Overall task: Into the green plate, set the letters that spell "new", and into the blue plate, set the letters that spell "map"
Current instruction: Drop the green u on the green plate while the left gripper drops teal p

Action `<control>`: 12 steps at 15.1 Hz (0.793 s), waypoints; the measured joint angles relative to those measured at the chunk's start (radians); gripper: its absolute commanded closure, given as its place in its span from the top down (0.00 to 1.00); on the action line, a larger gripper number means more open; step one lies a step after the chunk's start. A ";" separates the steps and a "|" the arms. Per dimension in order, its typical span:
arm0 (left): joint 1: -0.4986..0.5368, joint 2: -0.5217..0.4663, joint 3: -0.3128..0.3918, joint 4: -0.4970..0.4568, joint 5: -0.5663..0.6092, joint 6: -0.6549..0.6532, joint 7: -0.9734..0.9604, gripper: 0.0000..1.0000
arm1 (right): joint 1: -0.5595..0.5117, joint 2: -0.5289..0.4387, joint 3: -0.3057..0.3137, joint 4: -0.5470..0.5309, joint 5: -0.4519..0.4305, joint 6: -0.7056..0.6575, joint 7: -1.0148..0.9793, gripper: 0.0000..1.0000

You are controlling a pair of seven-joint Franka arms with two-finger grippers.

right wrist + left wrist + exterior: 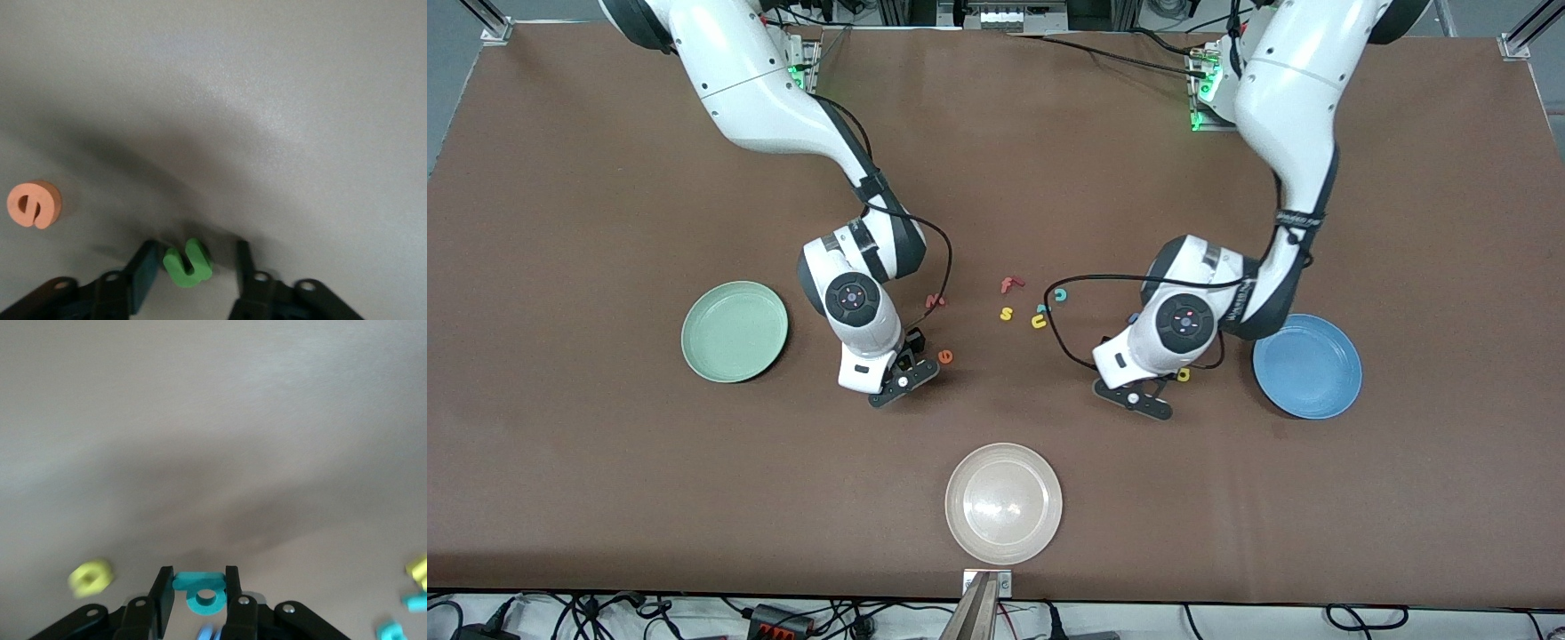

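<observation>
My left gripper [198, 573] is shut on the teal p [203, 597], low over the table beside the blue plate [1343, 391]. The yellow a [1184, 374] lies between that gripper [1156, 380] and the plate. A blue blur under the wrist may be the m [210, 632]. My right gripper [197, 250] is open around the green n [188, 265] on the table; one finger touches it and the other stands apart. The orange e [945, 356] lies just beside this gripper [914, 354]. The red-pink w [935, 300] lies farther from the camera. The green plate [694, 356] sits toward the right arm's end.
An off-white plate [960, 533] sits near the table's front edge. A red f [1009, 284], yellow s [1007, 313], yellow u [1039, 322] and teal c [1060, 294] lie scattered mid-table between the two grippers. Cables hang from both wrists.
</observation>
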 measured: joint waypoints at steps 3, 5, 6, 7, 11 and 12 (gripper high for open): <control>0.060 -0.074 0.006 0.000 0.045 -0.164 0.004 0.12 | 0.000 0.000 0.001 0.004 0.003 0.000 -0.003 0.17; 0.095 -0.095 0.006 -0.007 0.134 -0.240 0.010 0.12 | 0.000 0.000 0.001 0.005 0.004 0.000 -0.003 0.09; 0.108 -0.096 0.006 -0.016 0.159 -0.256 0.011 0.12 | 0.000 0.000 0.001 0.005 0.005 0.000 -0.003 0.07; 0.123 -0.095 0.006 -0.028 0.172 -0.259 0.011 0.12 | 0.000 0.000 0.001 0.006 0.007 -0.001 -0.003 0.06; 0.230 -0.088 0.009 -0.074 0.177 -0.251 0.096 0.12 | -0.029 -0.022 -0.011 0.017 0.007 -0.086 -0.003 0.05; 0.262 -0.083 0.009 -0.082 0.177 -0.232 0.130 0.13 | -0.046 -0.044 -0.017 0.021 0.007 -0.146 -0.003 0.05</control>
